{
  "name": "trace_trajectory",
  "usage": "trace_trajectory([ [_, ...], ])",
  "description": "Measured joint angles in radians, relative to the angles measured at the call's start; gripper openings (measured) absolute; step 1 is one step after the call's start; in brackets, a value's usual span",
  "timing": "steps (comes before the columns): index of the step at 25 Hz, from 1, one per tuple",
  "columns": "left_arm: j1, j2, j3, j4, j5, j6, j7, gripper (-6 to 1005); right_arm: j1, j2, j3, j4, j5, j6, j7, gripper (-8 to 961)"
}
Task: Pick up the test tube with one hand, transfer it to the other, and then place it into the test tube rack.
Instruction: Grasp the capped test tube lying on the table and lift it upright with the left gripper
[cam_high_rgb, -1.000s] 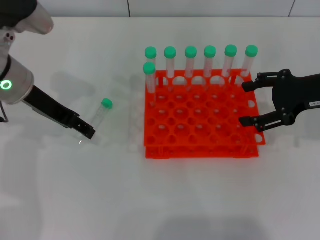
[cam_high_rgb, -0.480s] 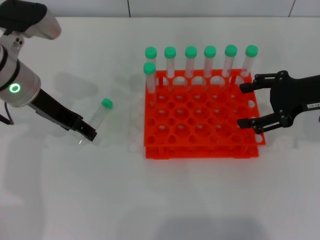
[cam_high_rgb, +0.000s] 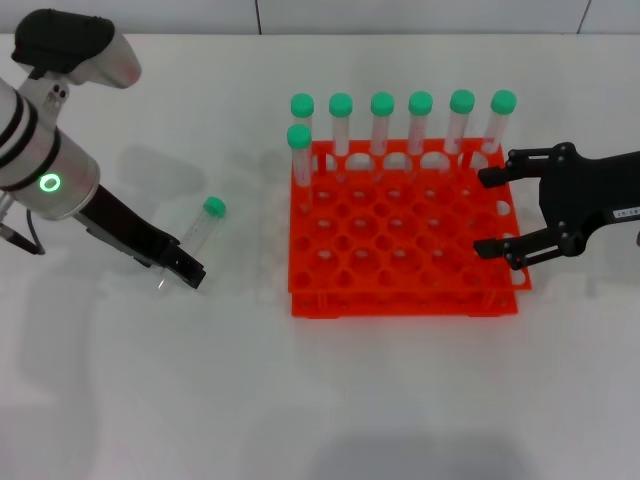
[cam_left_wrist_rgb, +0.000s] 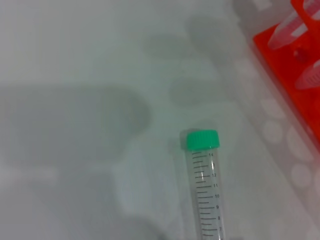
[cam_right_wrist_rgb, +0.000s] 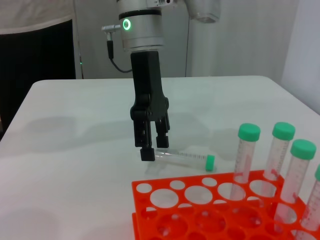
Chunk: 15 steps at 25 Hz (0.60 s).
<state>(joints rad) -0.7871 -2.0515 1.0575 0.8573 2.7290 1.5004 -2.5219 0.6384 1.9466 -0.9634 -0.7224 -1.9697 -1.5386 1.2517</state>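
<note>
The test tube (cam_high_rgb: 199, 229), clear with a green cap, lies on the white table left of the orange-red rack (cam_high_rgb: 400, 255). My left gripper (cam_high_rgb: 190, 272), unlabelled and on the forearm with the green ring, is low at the tube's bottom end. Its fingers stand wide apart. In the right wrist view it (cam_right_wrist_rgb: 152, 144) hangs just above the lying tube (cam_right_wrist_rgb: 182, 158). The left wrist view shows the tube (cam_left_wrist_rgb: 206, 190) with its cap pointing away. My right gripper (cam_high_rgb: 484, 212), with the white label, hovers open over the rack's right edge, empty.
Several green-capped tubes (cam_high_rgb: 400, 122) stand upright in the rack's back row, with one more in the second row at its left (cam_high_rgb: 299, 150). The rack's corner shows in the left wrist view (cam_left_wrist_rgb: 295, 65). The table's far edge runs behind the rack.
My left arm has moved right and nearer, bringing its gripper closer to the tube's bottom end. The tube has not moved. The right gripper has shifted slightly left.
</note>
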Motion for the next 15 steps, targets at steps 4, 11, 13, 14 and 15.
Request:
trace_trajectory([
  [4, -0.009, -0.003, 0.002, -0.006, 0.000, -0.002, -0.004, 781, -0.008, 0.000, 0.000, -0.006, 0.000, 0.000, -0.001, 870],
  [11, -0.023, -0.004, 0.007, -0.019, 0.000, 0.001, -0.020, 780, -0.021, 0.001, 0.000, -0.028, 0.001, -0.010, -0.004, 870],
  [13, -0.028, -0.004, 0.011, -0.031, 0.000, 0.001, -0.027, 745, -0.021, 0.001, 0.000, -0.031, 0.001, -0.012, -0.006, 870],
  [14, -0.030, -0.004, 0.014, -0.034, 0.000, -0.001, -0.030, 711, -0.022, 0.001, 0.000, -0.032, 0.001, -0.013, -0.006, 870],
  [15, -0.031, -0.004, 0.017, -0.037, 0.000, -0.002, -0.034, 676, -0.022, 0.001, 0.000, -0.033, 0.001, -0.013, -0.007, 870],
])
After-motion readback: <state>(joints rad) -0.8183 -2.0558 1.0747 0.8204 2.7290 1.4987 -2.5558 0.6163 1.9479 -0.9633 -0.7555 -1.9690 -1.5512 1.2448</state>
